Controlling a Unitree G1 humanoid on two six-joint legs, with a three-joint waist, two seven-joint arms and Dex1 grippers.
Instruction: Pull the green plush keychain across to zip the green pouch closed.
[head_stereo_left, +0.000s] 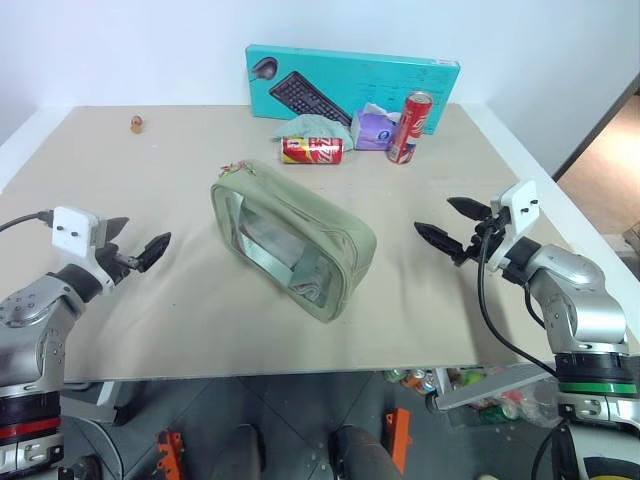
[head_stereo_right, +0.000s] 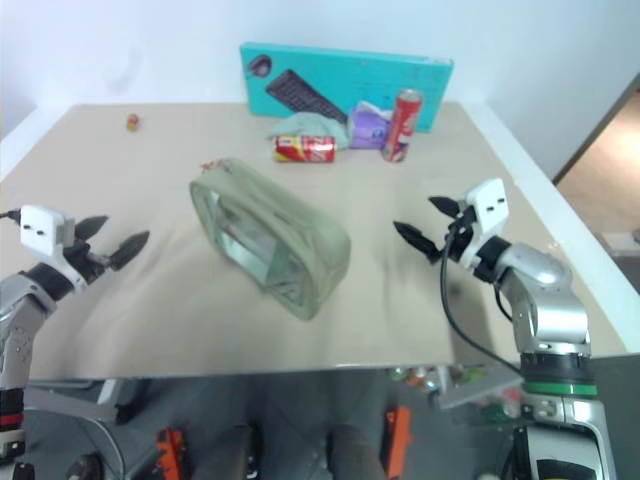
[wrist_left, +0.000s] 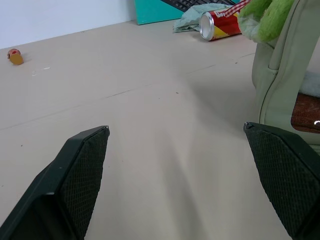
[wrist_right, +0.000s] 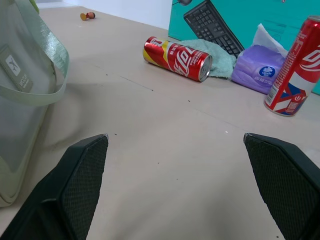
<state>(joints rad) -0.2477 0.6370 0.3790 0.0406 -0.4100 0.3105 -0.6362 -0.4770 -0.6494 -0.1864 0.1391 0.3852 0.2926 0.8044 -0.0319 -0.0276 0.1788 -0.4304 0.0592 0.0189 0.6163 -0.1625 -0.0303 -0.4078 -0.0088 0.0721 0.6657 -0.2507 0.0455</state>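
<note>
Both grippers, left (head_stereo_left: 135, 249) and right (head_stereo_left: 447, 226), are being held wide open and empty beside the green pouch (head_stereo_left: 295, 240); the green plush keychain (wrist_left: 264, 21), at its far-left corner, is best being pinched before pulling

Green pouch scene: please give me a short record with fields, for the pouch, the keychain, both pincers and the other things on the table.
pouch: green pouch lies mid-table, clear window facing near-left
keychain: green plush keychain at the pouch's far end
left pincer: open, apart from pouch, holds nothing
right pincer: open, apart from pouch, holds nothing
behind pouch: lying can, standing can, teal keyboard box
</note>
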